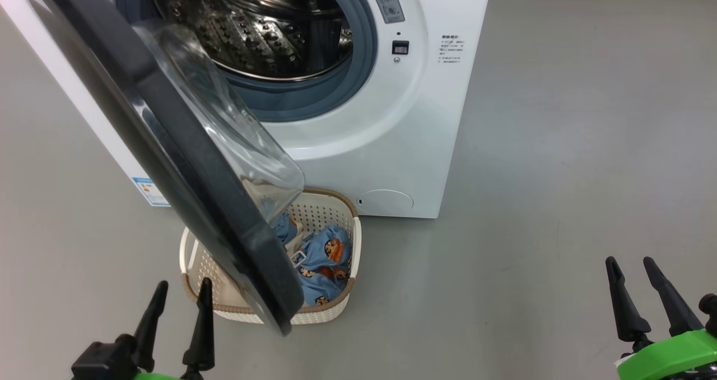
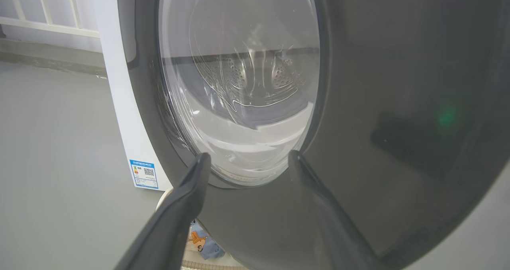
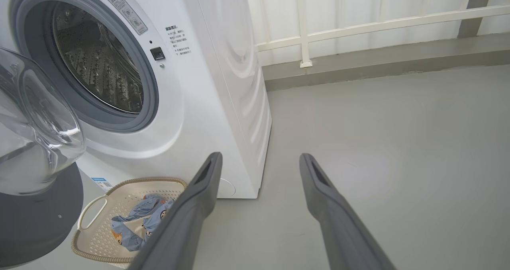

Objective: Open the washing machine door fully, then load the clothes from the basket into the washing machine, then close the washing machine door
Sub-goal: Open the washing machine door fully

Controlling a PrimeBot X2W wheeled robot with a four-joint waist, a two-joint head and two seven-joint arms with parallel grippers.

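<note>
- The large round washing machine door with a glossy black ring and clear glass bowl is swung out, seemingly not fully, and overhangs the basket.
- The light blue printed clothes lie in the cream perforated plastic basket on the floor before the white front-loading washing machine; loading and closing remain.
- Count: one machine, one door, one basket, probably two bundles, as the door hides part.
- Left jaws and right jaws: apart, empty.

Downward head view; low wrist views toward the washing machine

Two claws spread wide
Black two-fingered left claw lower left, right claw lower right, fingers pointing up-frame.
</note>
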